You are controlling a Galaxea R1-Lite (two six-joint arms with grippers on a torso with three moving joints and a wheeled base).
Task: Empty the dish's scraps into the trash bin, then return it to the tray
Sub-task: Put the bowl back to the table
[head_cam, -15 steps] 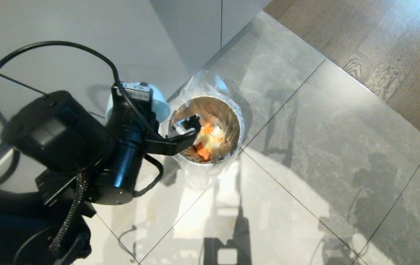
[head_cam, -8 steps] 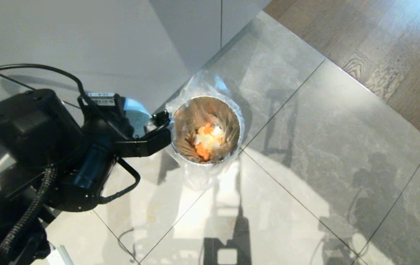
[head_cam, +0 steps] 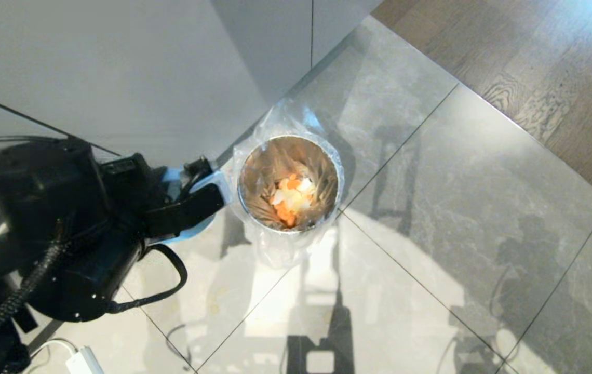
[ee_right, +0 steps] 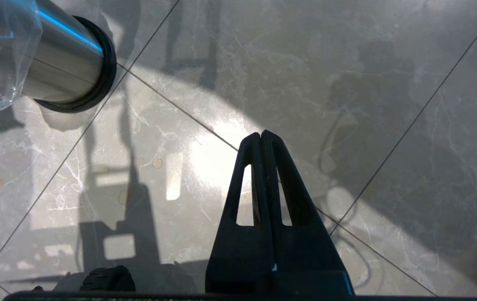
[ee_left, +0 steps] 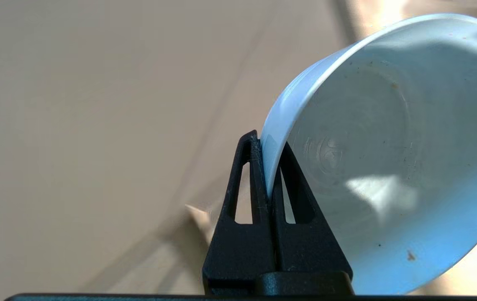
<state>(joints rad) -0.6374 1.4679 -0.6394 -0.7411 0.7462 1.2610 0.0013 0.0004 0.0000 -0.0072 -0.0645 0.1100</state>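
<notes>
Now the left arm has swung back from over the trash bin (head_cam: 290, 182) to just beside it, the left gripper (ee_left: 268, 167) clamped on the emptied dish's (ee_left: 389, 167) rim; the scraps (head_cam: 290, 200) lie in the bin; the right gripper (ee_right: 261, 140), fingers pressed together, hangs above the floor.

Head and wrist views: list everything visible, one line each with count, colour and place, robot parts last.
trash bin: one, shiny metal with clear bag liner and black base, on the tiled floor by the wall.
scraps: small heap, orange and pale yellow-white, inside the bin.
dish: one, bluish-white, empty, beside the bin, rim clamped.
wood flooring: brown, far corner.
left gripper: black, shut on the dish rim.
right gripper: black, shut, empty, above the floor.
</notes>
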